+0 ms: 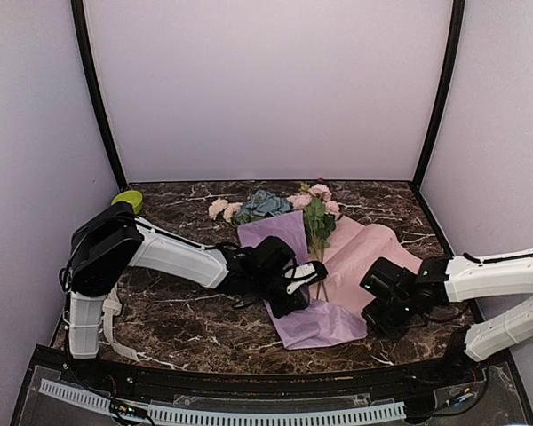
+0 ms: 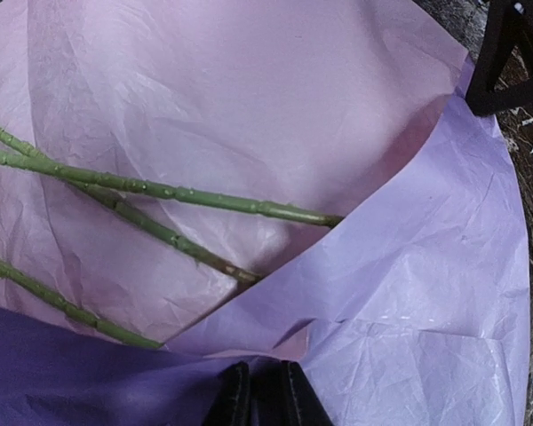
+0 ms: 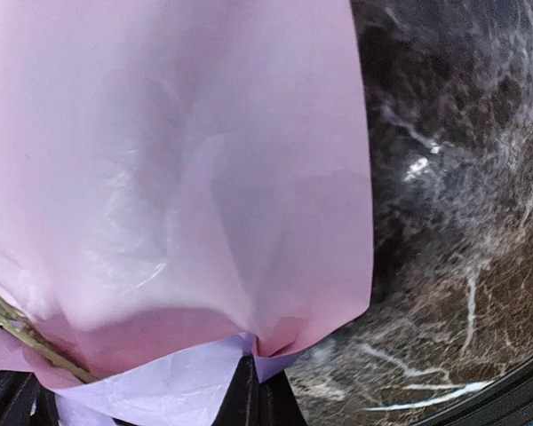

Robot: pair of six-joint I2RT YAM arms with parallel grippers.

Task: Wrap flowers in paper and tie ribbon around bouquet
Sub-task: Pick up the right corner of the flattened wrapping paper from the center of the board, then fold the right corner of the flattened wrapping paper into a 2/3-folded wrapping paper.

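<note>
- Only the top view shows the flower heads [image 1: 265,206] (pink, cream, blue) at the paper's [image 1: 355,253] upper edge, mid-frame, and a green bowl [image 1: 127,200] at upper left, its contents hidden.
- Left wrist view: three green stems [image 2: 160,189] lie on the pink face inside the lilac fold. The left end effector [image 2: 262,377] is part open at that fold.
- Right wrist view: the right end effector [image 3: 258,382] is pinched together on the paper's corner, with the marble bench [image 3: 462,222] beside it.

The paper [image 2: 249,106] is thin, matt and finely creased, the table [image 3: 462,222] glossy dark veined marble, the arms [image 1: 178,257] smooth white plastic.
</note>
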